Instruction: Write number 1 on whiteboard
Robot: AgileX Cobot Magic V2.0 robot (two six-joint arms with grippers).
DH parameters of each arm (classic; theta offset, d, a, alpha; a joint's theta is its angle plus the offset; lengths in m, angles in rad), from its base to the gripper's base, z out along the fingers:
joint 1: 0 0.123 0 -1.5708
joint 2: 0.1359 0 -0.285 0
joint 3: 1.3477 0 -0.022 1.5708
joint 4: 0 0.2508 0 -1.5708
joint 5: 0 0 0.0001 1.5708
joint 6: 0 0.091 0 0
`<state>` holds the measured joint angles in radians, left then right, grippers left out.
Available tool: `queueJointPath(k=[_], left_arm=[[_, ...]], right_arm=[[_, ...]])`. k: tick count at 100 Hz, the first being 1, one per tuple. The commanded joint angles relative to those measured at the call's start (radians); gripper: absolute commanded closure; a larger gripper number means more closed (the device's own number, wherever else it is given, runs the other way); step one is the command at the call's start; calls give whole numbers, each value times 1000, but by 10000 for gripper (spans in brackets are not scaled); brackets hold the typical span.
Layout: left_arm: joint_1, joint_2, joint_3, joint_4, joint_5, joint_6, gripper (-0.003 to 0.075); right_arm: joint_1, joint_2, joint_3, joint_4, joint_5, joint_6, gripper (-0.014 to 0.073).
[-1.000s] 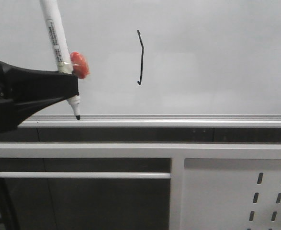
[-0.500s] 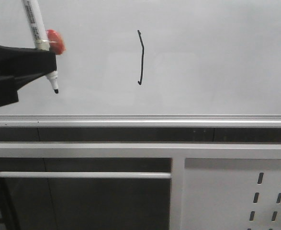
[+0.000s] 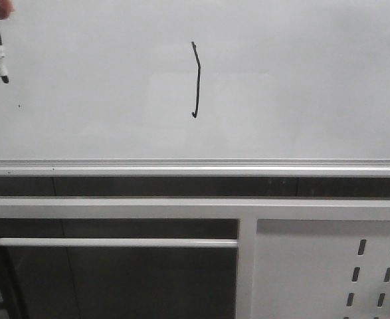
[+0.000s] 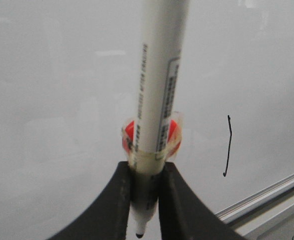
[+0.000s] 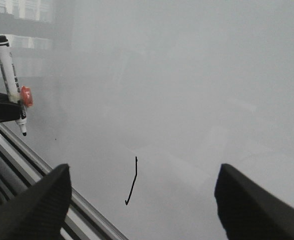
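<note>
Marker (image 4: 159, 95): a white barrel with black print, black tip (image 3: 4, 79) pointing down, its other end black-capped in the right wrist view.
Orange piece (image 4: 173, 135): rounded, taped against the marker barrel with clear tape.
Black speck (image 3: 19, 105): tiny, below and just right of the marker tip.
White metal panel (image 3: 314, 279): below at lower right, pierced by slanted oval slots (image 3: 361, 247).
White rail (image 3: 115, 243): a horizontal bar at lower left, dark space behind it.
Upright post (image 3: 246, 272): white, between the rail and the slotted panel.
</note>
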<state>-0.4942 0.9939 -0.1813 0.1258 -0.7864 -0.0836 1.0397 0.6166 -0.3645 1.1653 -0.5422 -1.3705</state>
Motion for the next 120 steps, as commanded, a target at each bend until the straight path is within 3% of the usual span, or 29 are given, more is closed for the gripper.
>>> queueJointPath(k=[1,14,34,57,88,120], left_arm=[[-1,-50,-23,-77,1,3,738],[-1,-54,-23,-137,82,9,738],[-1,-23,-24,-222,85,9,738],[-1,28,-68,-199,121,9,738],[-84,118,-101,-193,97,-3,738],[-102,199,-102,-228,-42,-3,738]], right_arm=[[-4,-2,-24,-34,-35,-14,57],[-4,-2,-24,-34,-35,-14,57],[-4,-2,-24,-33,-25,-14,57],[-4,-2,-24,-33,-25,-14,57],[-4,-2,-24,-29,-25,-14,57],[-4,-2,-24,-28,-25,-14,57]])
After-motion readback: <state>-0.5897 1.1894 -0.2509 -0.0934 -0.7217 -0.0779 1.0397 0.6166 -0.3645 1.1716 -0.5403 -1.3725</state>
